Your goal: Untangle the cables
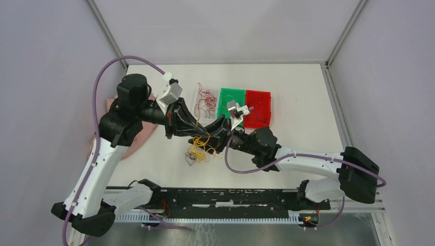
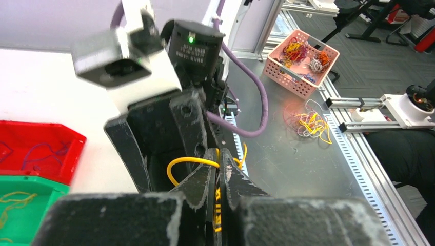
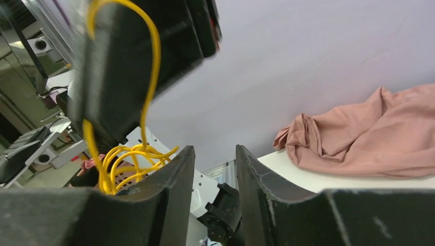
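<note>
The cables are a small clump (image 1: 197, 152) of yellow, dark red and purple wires on the white table, below both grippers. My left gripper (image 1: 209, 134) is shut on a yellow wire (image 2: 184, 163), which loops out to the left of the closed jaws (image 2: 221, 154). My right gripper (image 1: 222, 134) faces the left one at close range. Its jaws (image 3: 215, 164) are open with nothing between them. A bundle of yellow wire (image 3: 128, 154) hangs beside its left finger, under the left gripper's black body (image 3: 133, 51).
A clear tray (image 1: 199, 95) holds dark red wires, a green tray (image 1: 231, 95) a yellow wire and a red tray (image 1: 259, 120) purple wires, all behind the grippers. A pink cloth (image 1: 138, 132) lies at the left. Off the table are a pink basket (image 2: 301, 61) and loose wires (image 2: 310, 123).
</note>
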